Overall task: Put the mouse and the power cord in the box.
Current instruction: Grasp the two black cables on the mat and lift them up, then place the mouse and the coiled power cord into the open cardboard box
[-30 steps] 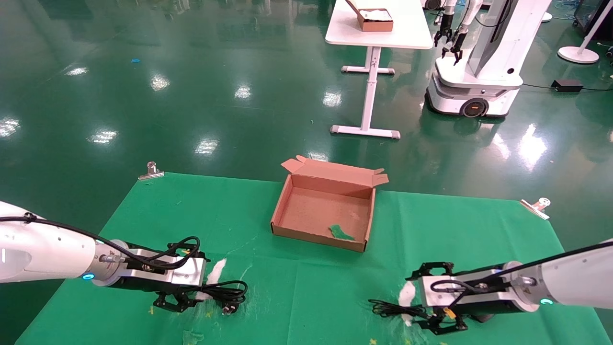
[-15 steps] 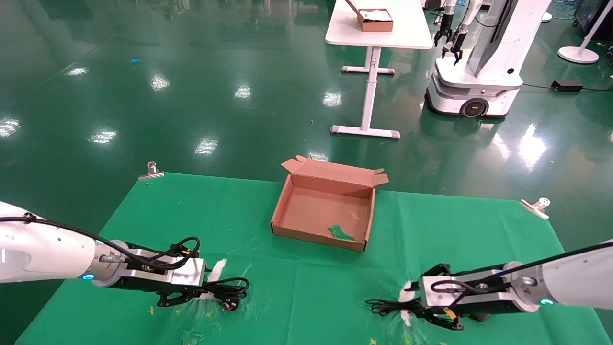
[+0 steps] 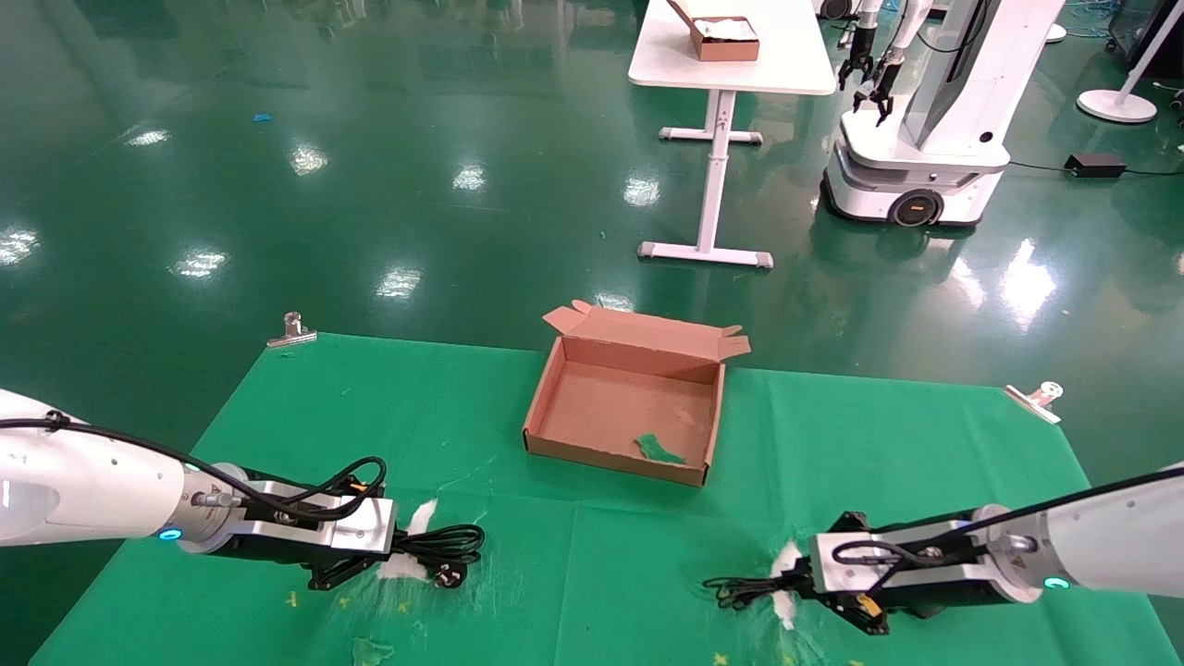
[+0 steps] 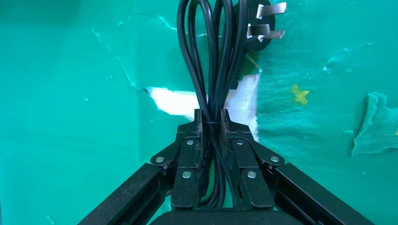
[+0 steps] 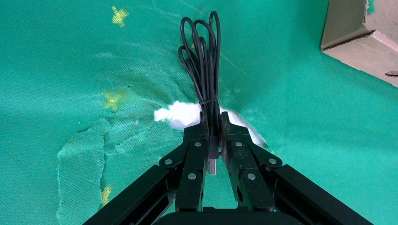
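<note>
Room: green cloth-covered table (image 3: 592,555) lies bare between the two arms, and the shallow brown cardboard box (image 3: 625,408) sits at mid-table with its lid flaps folded back at the far edge, well apart from both grippers.
Edges: left gripper (image 3: 387,561) works near the table's front left, right gripper (image 3: 803,585) near the front right (both low over torn white patches in the cloth).
Left jaws: clamped tight on the thick black looped power cord (image 4: 210,70), the strands pinched between the fingers (image 4: 189,150) at a thin tie.
Cord look: long loops run straight out from the jaws, ending in a chunky black plug (image 4: 261,26) with bare metal prongs, lying on the cloth.
Right jaws: closed on a thin black bundled cable (image 5: 204,61), gripped just behind its tie.
Cable look: narrow loops fan out ahead of the fingertips (image 5: 228,136), flat on the cloth; a box corner shows off to one side.
Mouse body: cannot tell, hidden from every view.
Box floor: one green scrap (image 3: 659,450).
</note>
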